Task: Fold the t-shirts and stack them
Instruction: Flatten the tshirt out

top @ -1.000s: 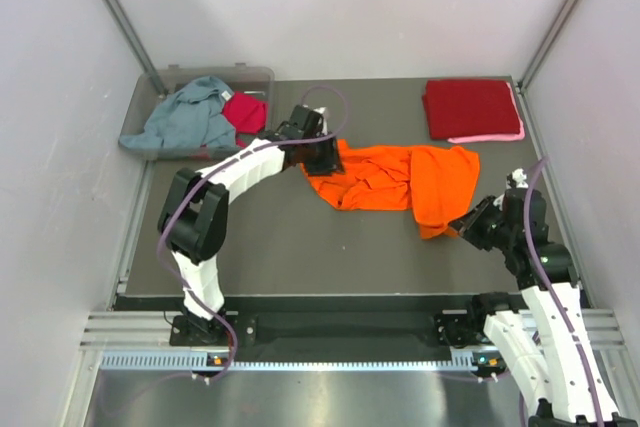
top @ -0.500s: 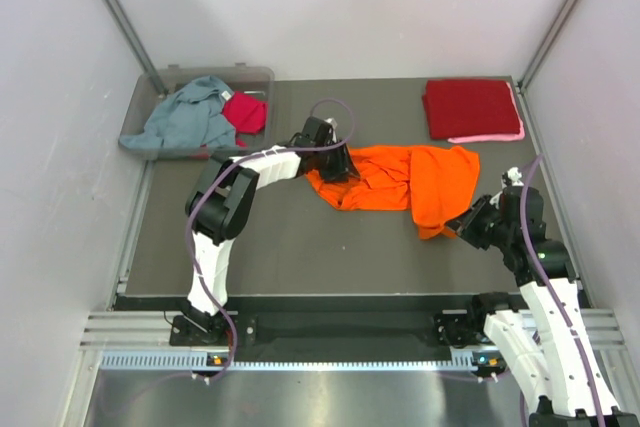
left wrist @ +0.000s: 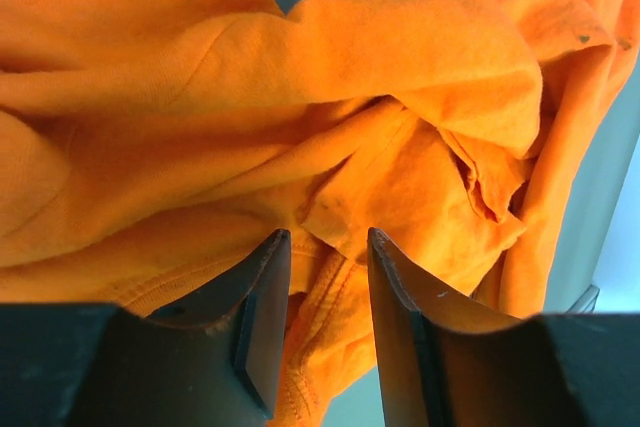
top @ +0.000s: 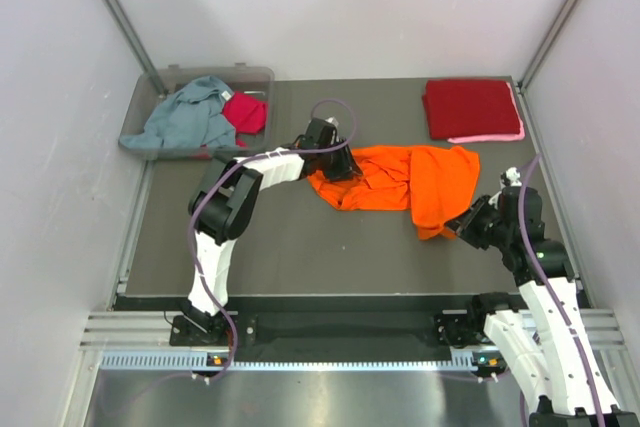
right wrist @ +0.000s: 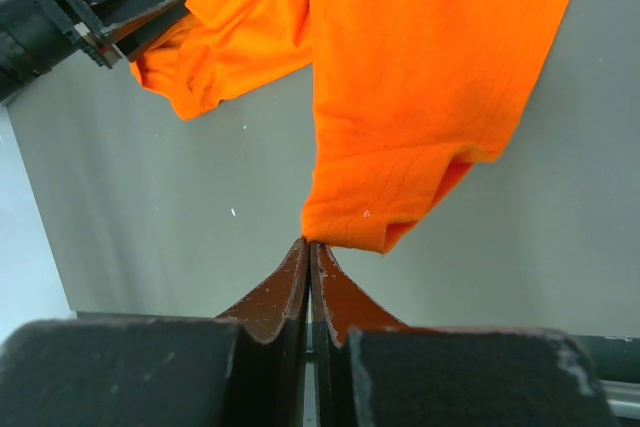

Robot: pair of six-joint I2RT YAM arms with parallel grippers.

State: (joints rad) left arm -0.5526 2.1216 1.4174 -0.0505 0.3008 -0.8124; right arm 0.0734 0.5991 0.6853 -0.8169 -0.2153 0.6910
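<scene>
A crumpled bright orange t-shirt point(top: 420, 182) lies in the middle of the dark table point(top: 280, 247). My left gripper point(top: 342, 164) is at its left edge. In the left wrist view that gripper point(left wrist: 325, 234) is open, its jaws astride a bunched hem of the orange t-shirt point(left wrist: 300, 97). My right gripper point(top: 462, 225) sits at the shirt's lower right corner. In the right wrist view it point(right wrist: 309, 242) is shut, tips touching the corner of the orange t-shirt point(right wrist: 430, 67). No cloth shows between the jaws.
A folded dark red t-shirt point(top: 468, 107) lies on a pink one point(top: 490, 137) at the back right. A clear bin point(top: 255, 73) at the back left holds a grey-blue t-shirt point(top: 185, 122) and a magenta one point(top: 245, 112). Walls stand close on both sides.
My left gripper has moved right and down onto the orange t-shirt's left edge, and its jaws have narrowed a little. The right gripper has barely shifted.
</scene>
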